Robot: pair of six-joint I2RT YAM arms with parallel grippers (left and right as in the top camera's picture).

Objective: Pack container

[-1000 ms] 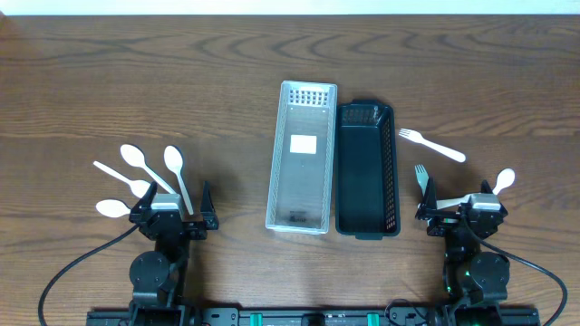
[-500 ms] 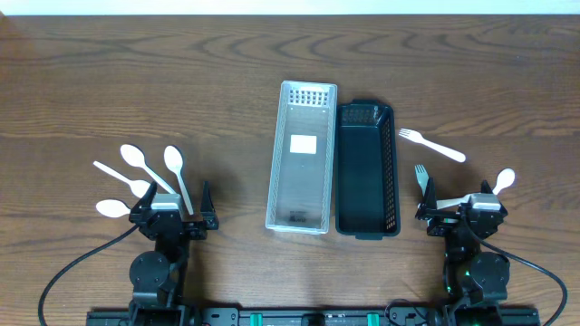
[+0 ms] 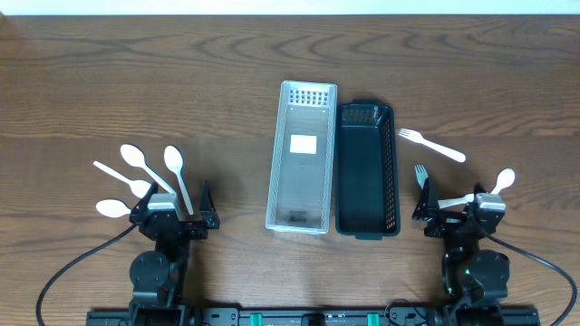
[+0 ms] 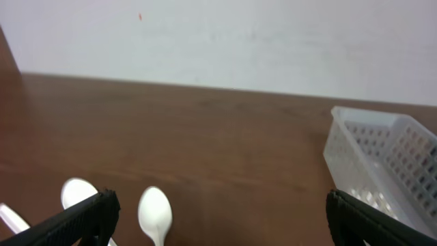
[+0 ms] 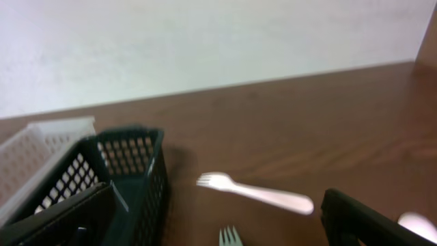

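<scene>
A clear plastic basket (image 3: 302, 169) and a black mesh basket (image 3: 367, 169) stand side by side mid-table, both empty. Several white spoons (image 3: 172, 163) lie at the left, just beyond my left gripper (image 3: 172, 217), which is open and empty. The left wrist view shows a spoon (image 4: 154, 212) between its fingers (image 4: 82, 219). White forks (image 3: 430, 145) and a spoon (image 3: 504, 178) lie right of the black basket. My right gripper (image 3: 458, 217) is open and empty beside a fork (image 3: 422, 177). The right wrist view shows a fork (image 5: 256, 193) ahead and the black basket (image 5: 123, 164) at left.
The clear basket's corner (image 4: 389, 157) shows at the right of the left wrist view. A white wall runs behind the wooden table's far edge (image 3: 290, 15). Arm bases and cables sit at the near edge (image 3: 154, 272).
My right gripper has shifted very slightly. The utensils, the baskets and the left gripper have not moved.
</scene>
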